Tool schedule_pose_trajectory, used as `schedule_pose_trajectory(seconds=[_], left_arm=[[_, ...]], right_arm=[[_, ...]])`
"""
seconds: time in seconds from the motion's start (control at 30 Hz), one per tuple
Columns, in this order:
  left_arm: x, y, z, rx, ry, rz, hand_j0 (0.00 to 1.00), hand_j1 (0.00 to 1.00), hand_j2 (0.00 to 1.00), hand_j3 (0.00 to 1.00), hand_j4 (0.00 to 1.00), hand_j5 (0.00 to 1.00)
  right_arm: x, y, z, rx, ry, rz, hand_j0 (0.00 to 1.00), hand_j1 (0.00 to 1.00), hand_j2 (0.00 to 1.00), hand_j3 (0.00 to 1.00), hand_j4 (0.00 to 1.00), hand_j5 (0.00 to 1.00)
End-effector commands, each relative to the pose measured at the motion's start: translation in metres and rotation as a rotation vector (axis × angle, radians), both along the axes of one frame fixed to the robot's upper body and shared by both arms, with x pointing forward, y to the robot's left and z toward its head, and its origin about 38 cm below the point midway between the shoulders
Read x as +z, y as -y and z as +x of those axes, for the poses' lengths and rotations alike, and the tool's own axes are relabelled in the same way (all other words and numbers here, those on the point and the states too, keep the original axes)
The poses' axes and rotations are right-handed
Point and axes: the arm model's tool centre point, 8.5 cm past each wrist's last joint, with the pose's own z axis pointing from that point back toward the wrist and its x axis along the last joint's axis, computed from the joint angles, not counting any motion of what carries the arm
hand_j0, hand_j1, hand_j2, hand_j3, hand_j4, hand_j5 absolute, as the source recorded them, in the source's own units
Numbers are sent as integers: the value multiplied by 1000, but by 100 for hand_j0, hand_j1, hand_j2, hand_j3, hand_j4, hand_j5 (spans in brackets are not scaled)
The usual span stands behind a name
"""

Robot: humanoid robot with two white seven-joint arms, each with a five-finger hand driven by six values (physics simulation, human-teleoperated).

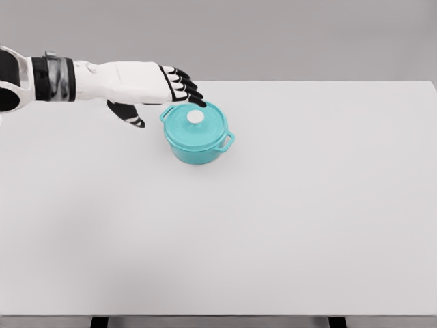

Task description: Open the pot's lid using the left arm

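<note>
A small teal pot point(198, 145) with two side handles stands on the white table point(273, 225), left of centre toward the back. Its teal lid point(199, 125) sits closed on top, with a white round knob point(196, 117) in the middle. My left hand point(164, 96) reaches in from the left at lid height. Its fingers point(186, 85) are spread and extended, the black fingertips hovering over the lid's back left edge, just short of the knob. The thumb point(130, 116) hangs below, left of the pot. The hand holds nothing.
The table's far edge runs just behind the pot. Two dark table legs show at the bottom edge. No other objects are on the table.
</note>
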Motion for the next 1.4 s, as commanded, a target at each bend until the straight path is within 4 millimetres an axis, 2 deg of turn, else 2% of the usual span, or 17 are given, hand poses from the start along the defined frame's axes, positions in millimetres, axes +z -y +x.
schedule_pose_trajectory(seconds=[0.0, 0.07, 0.27, 0.33, 0.37, 0.5, 0.53, 0.87, 1.0, 1.37], left_arm=[[-8, 19, 6, -19, -26, -20, 100, 100, 100, 100, 100, 100], [-10, 32, 15, -25, -40, -8, 100, 100, 100, 100, 100, 100], [-41, 39, 38, 73, -68, 78, 100, 100, 100, 100, 100, 100], [-41, 36, 41, 88, -69, 84, 99, 99, 99, 99, 99, 99], [-41, 36, 42, 90, -70, 84, 98, 98, 98, 98, 98, 98], [-42, 35, 42, 93, -69, 89, 84, 84, 84, 84, 84, 84], [-42, 35, 43, 94, -62, 98, 83, 83, 83, 83, 83, 83], [-37, 50, 43, 69, -52, 85, 83, 83, 83, 83, 83, 83], [-46, 50, 47, 84, -73, 95, 83, 83, 83, 83, 83, 83], [-53, 57, 48, 80, -88, 103, 79, 79, 79, 79, 79, 79]], right_arm=[[0, 0, 0, 0, 0, 0, 100, 100, 100, 100, 100, 100], [0, 0, 0, 0, 1, 1, 100, 100, 100, 100, 100, 100], [0, 0, 0, 0, 0, 0, 100, 100, 100, 100, 100, 100], [0, 0, 0, 0, 0, 0, 100, 100, 100, 100, 100, 100], [0, 0, 0, 0, 0, 0, 100, 100, 100, 100, 100, 100], [0, 0, 0, 0, 0, 0, 100, 100, 100, 100, 100, 100], [0, 0, 0, 0, 0, 0, 100, 100, 100, 100, 100, 100], [0, 0, 0, 0, 0, 0, 100, 100, 100, 100, 100, 100], [0, 0, 0, 0, 0, 0, 100, 100, 100, 100, 100, 100], [0, 0, 0, 0, 0, 0, 100, 100, 100, 100, 100, 100]])
